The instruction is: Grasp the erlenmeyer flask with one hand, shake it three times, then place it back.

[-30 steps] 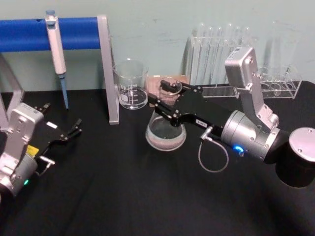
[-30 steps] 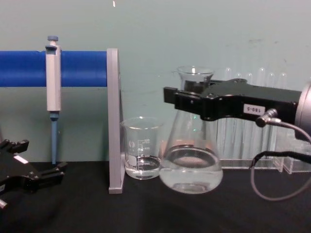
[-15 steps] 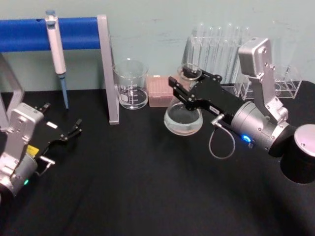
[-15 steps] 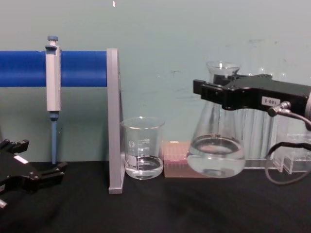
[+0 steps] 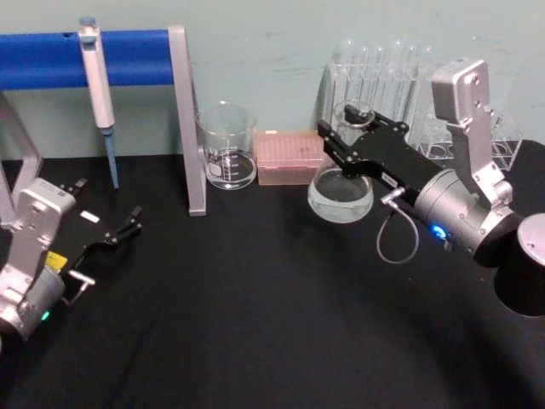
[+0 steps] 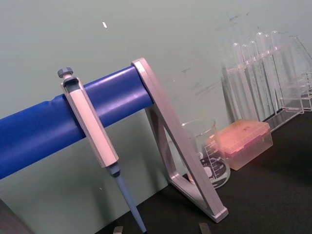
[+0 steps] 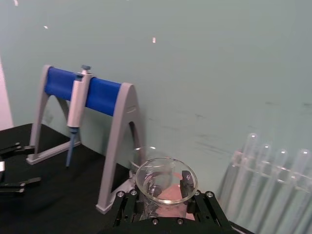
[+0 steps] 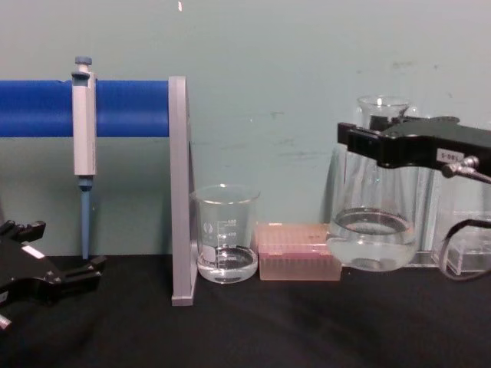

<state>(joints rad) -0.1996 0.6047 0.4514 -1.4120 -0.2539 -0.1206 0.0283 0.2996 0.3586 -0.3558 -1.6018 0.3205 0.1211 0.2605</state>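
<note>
The clear glass erlenmeyer flask (image 5: 341, 195) hangs by its neck in my right gripper (image 5: 347, 136), the hand, which is shut on it. Seen from the chest, the flask (image 8: 373, 239) holds a little clear liquid, and its base sits slightly above the black table, in front of the test tube rack. The black jaws (image 8: 381, 146) clamp the neck just under the flared rim. The right wrist view looks down into the flask's rim (image 7: 166, 179) between the fingers (image 7: 186, 178). My left gripper (image 5: 132, 220) rests open at the table's left, holding nothing.
A glass beaker (image 5: 226, 146) and a pink tip box (image 5: 289, 157) stand left of the flask. A blue-barred grey stand (image 5: 186, 119) holds a pipette (image 5: 98, 85). The test tube rack (image 5: 400, 94) stands right behind the flask. Bare black table (image 5: 255, 324) fills the front.
My right gripper has carried the flask to the right and farther back, from in front of the pink box to beside the test tube rack. The left arm has not moved.
</note>
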